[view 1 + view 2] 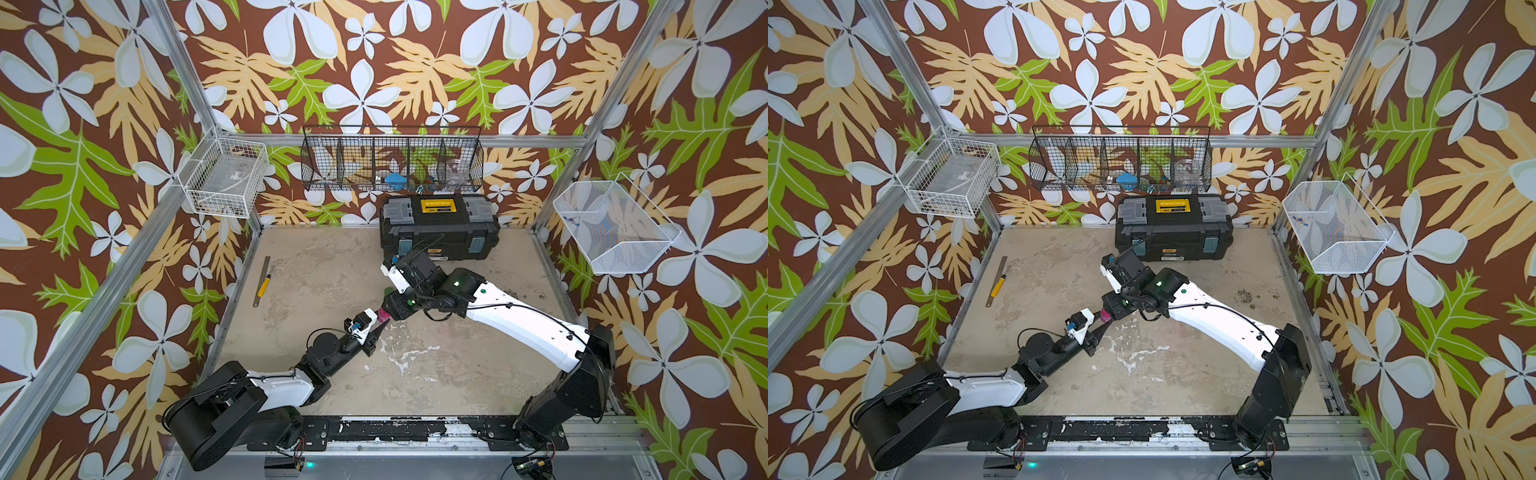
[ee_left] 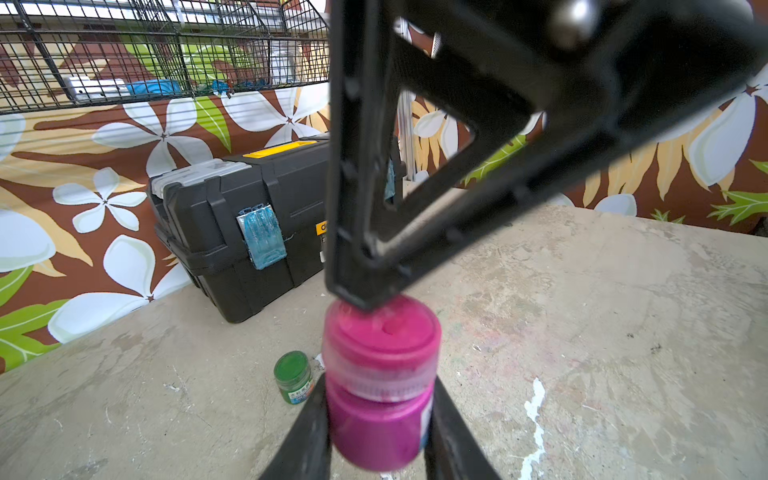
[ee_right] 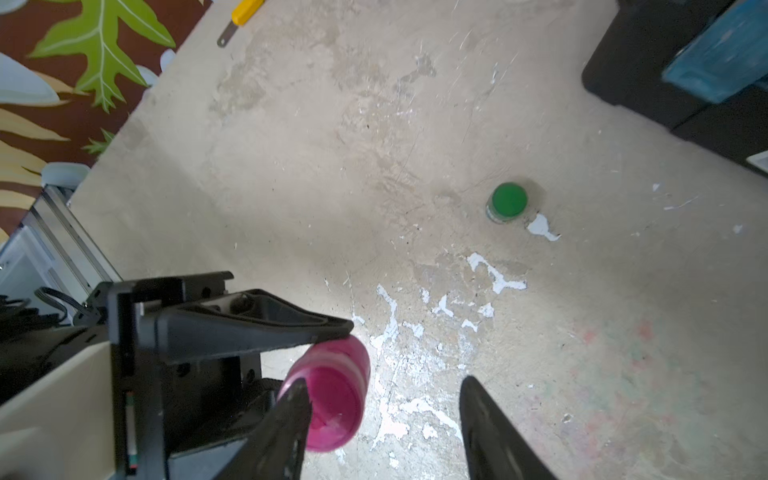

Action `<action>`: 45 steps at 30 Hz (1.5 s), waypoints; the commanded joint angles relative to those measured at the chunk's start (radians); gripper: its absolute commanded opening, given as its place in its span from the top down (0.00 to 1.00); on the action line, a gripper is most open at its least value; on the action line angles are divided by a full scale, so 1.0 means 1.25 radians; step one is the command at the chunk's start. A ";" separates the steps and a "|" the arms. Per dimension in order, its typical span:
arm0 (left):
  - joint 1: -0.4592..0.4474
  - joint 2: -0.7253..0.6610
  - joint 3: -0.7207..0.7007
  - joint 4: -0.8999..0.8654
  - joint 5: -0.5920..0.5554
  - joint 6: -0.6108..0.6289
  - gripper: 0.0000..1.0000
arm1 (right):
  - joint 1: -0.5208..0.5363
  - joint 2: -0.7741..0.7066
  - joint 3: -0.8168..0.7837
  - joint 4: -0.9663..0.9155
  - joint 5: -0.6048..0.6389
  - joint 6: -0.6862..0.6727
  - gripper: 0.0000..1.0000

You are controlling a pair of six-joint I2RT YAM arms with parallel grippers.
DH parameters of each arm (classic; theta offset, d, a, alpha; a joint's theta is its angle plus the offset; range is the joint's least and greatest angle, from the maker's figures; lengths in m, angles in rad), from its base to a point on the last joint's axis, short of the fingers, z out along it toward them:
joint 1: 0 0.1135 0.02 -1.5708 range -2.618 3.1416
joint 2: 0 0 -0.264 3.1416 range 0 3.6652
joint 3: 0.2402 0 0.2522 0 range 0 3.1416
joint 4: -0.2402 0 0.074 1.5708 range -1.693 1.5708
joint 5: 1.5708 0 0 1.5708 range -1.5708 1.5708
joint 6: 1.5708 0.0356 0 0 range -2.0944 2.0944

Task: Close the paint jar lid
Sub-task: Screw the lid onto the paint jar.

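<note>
Clamps the left hand (image 2: 380,388) shut on the paint jar (image 2: 376,432), one matte black finger against each side of the smooth, round magenta body. Holds that jar near the middle of the table (image 1: 316,266), between the two hands; in both top views shows only a sliver of magenta. Carries the lid (image 2: 382,345) on the mouth: a translucent, ribbed, pink-stained cap; cannot tell whether screwed home. Spreads the right hand (image 3: 383,384) partly open, gripping nothing, with one tapered black fingertip (image 2: 353,293) touching the lid's top and the other well clear. Near the jar, upright on the table: a small green jar (image 3: 508,201), capped, its label too blurred to read. Underneath, rough beige concrete-like surface, pitted with white flaked patches and faint pink smears. At the back, a closed black plastic toolbox (image 1: 438,226) with yellow handle and blue latches; contents hidden. Above it, a black wire basket (image 1: 390,164) split into compartments: a blue object (image 1: 395,179) in the middle one, a clear glass jar (image 1: 457,168) in the right-end one, other bits too small to name. On the left wall, a white wire basket (image 1: 220,208) holding a clear plastic box (image 1: 226,176); on the right wall, a white mesh basket (image 1: 623,249) with a few tiny coloured pieces (image 1: 572,219).
</note>
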 commanded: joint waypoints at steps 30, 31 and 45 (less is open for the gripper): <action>-0.001 -0.002 0.005 0.034 0.007 -0.001 0.97 | 0.008 0.033 0.016 -0.045 -0.008 -0.015 0.43; -0.001 -0.002 0.004 0.034 0.007 -0.001 0.97 | 0.007 0.027 0.022 -0.041 -0.004 -0.016 0.43; -0.001 -0.003 0.006 0.034 0.010 -0.003 0.96 | -0.061 -0.111 -0.048 0.148 -0.267 -0.345 0.33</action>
